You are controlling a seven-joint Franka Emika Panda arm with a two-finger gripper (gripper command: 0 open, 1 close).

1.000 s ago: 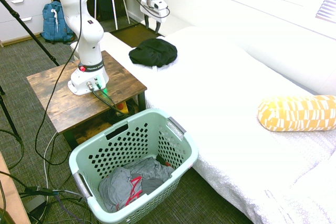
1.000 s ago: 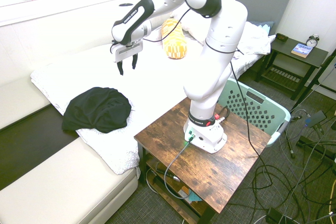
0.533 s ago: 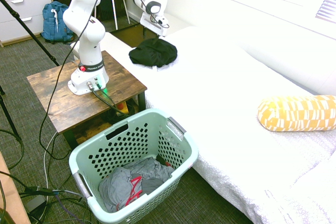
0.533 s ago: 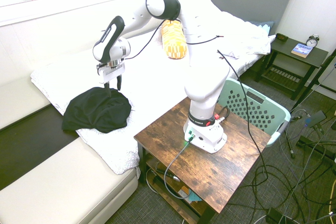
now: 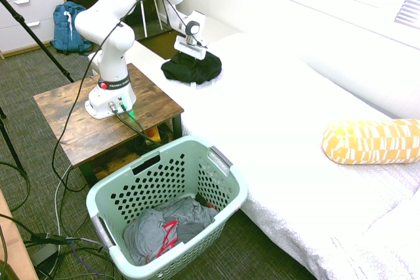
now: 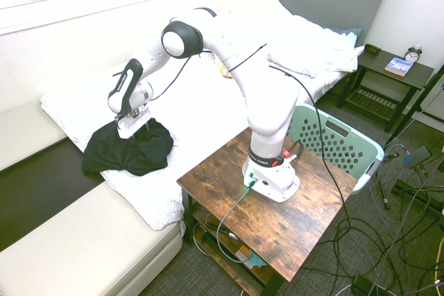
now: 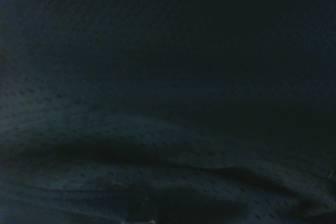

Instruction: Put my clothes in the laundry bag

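Bed (image 5: 262, 122) bears black garment (image 5: 202, 70); hand (image 6: 141, 134) above.

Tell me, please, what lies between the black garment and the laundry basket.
In the second exterior view, the wooden table stands between the black garment and the basket.

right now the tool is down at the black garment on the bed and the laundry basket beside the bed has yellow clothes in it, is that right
Not quite: the clothes in the laundry basket are grey with red trim, not yellow, as the first exterior view shows. The rest is right.
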